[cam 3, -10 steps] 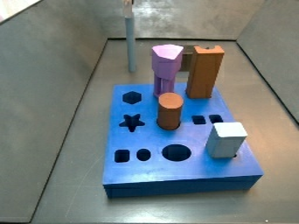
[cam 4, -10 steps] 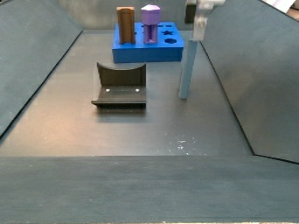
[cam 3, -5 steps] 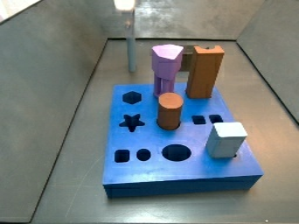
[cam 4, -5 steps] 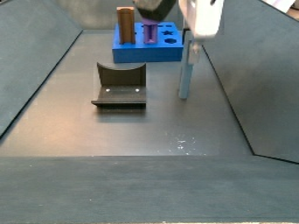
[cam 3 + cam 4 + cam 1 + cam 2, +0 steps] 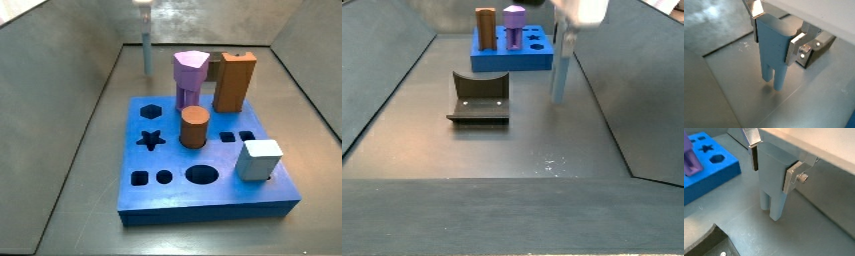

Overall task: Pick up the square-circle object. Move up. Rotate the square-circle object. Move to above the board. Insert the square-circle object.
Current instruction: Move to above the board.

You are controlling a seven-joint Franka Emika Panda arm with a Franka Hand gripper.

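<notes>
The post piece (image 5: 773, 52) hangs upright just above the grey floor (image 5: 502, 150) beside the wall (image 5: 616, 85), well apart from the board (image 5: 513, 50). The gripper (image 5: 774, 155) straddles its top; the fingers (image 5: 796, 44) grip it on either side. To grasp well, close squarely on the flat faces, then lift straight. The floor looks smooth; the fixture (image 5: 477, 98) stands clear of the piece.

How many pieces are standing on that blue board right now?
4 on the board: lilac prism and orange block at the back, brown cylinder mid-board, white cube nearer. The end effector holds another piece elsewhere.
</notes>
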